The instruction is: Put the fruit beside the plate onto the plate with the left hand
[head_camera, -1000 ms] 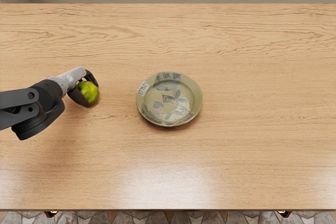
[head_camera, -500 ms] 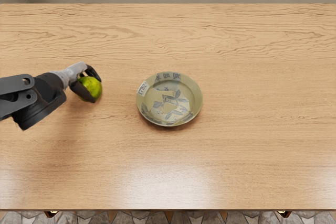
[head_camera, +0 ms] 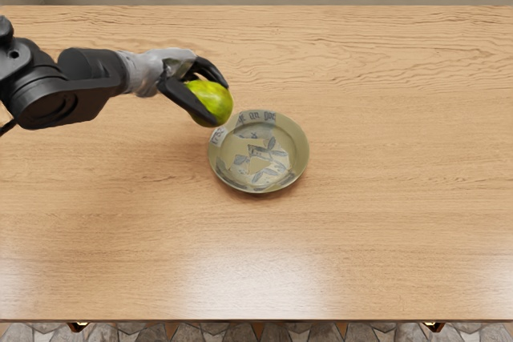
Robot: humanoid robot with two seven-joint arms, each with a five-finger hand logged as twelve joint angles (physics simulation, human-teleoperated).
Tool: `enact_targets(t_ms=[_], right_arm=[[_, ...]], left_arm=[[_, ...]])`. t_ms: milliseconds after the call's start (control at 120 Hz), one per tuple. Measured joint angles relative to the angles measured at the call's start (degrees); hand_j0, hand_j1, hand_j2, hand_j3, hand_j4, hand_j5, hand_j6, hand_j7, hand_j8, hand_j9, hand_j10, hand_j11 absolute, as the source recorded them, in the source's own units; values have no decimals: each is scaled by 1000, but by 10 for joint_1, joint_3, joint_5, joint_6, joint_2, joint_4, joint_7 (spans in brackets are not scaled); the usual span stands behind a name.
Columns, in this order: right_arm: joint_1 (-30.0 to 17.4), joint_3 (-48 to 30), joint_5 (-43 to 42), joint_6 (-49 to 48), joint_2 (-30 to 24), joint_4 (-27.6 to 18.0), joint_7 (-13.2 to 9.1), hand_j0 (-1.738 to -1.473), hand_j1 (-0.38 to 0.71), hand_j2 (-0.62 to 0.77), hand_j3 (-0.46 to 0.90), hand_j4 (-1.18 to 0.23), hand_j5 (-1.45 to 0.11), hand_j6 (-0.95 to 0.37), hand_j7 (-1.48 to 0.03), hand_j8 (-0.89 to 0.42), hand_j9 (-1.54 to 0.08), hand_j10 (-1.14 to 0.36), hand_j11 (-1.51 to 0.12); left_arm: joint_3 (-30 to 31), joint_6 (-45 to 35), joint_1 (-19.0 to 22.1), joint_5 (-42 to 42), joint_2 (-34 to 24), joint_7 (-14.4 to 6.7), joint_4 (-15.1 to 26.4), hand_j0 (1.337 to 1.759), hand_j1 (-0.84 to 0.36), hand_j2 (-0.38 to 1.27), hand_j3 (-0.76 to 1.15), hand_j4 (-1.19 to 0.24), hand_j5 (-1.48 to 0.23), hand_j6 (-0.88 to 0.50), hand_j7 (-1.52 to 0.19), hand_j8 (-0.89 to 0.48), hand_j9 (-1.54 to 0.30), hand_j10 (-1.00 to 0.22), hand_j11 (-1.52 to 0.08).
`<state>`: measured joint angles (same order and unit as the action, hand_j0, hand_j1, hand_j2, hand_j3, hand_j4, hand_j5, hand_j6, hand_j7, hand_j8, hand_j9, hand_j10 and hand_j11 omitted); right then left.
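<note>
A yellow-green fruit [head_camera: 213, 100] hangs in the air just left of and above the plate's left rim, with my left hand [head_camera: 195, 90] shut on it, black fingers wrapped around its top and underside. The arm reaches in from the left edge, its dark forearm high over the table. The patterned greenish plate [head_camera: 293, 168] lies at the table's middle with nothing on it. The right arm does not show.
A wide wooden table [head_camera: 385, 230] fills the view, its front edge near the bottom of the picture and a wall along the far side.
The left hand has lifted the fruit off the table and carried it right and upward, from well left of the plate to its left rim.
</note>
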<state>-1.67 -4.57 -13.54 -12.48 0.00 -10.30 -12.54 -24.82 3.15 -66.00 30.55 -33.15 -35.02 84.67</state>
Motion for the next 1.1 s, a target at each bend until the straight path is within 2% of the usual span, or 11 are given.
enact_targets(t_ms=[125,233,408,492,650,742,892,983,1100], right_arm=[[0,0,0,0,0,0,0,-1658,-323,-4,0,-22,-28,-21,-28,-21,-28,-21,-28],[0,0,0,0,0,0,0,-1658,-323,-4,0,-22,-28,-22,-28,-22,-28,-22,-28],[0,0,0,0,0,0,0,-1658,-323,-5,0,-22,-28,-22,-28,-22,-28,-22,-28],[0,0,0,0,0,0,0,-1658,-323,-4,0,-22,-28,-22,-28,-22,-28,-22,-28],[0,0,0,0,0,0,0,-1658,-323,-4,0,-22,-28,-21,-28,-21,-28,-22,-28],[0,0,0,0,0,0,0,-1658,-323,-4,0,-22,-28,-22,-28,-22,-28,-22,-28],[0,0,0,0,0,0,0,-1658,-323,-4,0,-22,-28,-22,-28,-22,-28,-22,-28],[0,0,0,0,0,0,0,-1658,-323,-5,0,-22,-28,-22,-28,-22,-28,-22,-28],[0,0,0,0,0,0,0,-1658,-323,-4,0,-22,-28,-22,-28,-22,-28,-22,-28]], left_arm=[[-3,7,0,4,24,0,-1,1652,-244,176,0,-513,-966,-146,-894,-117,-858,-293,-860],[10,8,0,7,70,0,-24,1653,-220,146,0,-534,-960,-164,-888,-127,-862,-311,-858],[30,9,-1,10,83,0,-51,1654,-200,145,0,-543,-928,-206,-870,-156,-846,-331,-832],[36,8,-4,13,84,0,-55,1655,-117,97,0,-459,-765,-306,-716,-200,-702,-390,-691],[39,11,-9,13,83,0,-57,1657,98,51,0,-242,-393,-175,-370,-123,-363,-210,-358],[21,62,-12,-1,62,0,-55,1657,184,34,0,-159,-256,-117,-242,-84,-237,-139,-234],[-48,190,-11,-70,13,0,-54,1658,263,18,0,-82,-130,-62,-123,-46,-121,-73,-119],[-83,263,4,-123,-16,0,-55,1658,290,12,0,-57,-88,-44,-83,-34,-82,-50,-81],[-108,300,32,-215,-38,0,-57,1658,311,8,0,-36,-55,-29,-53,-23,-52,-33,-51]])
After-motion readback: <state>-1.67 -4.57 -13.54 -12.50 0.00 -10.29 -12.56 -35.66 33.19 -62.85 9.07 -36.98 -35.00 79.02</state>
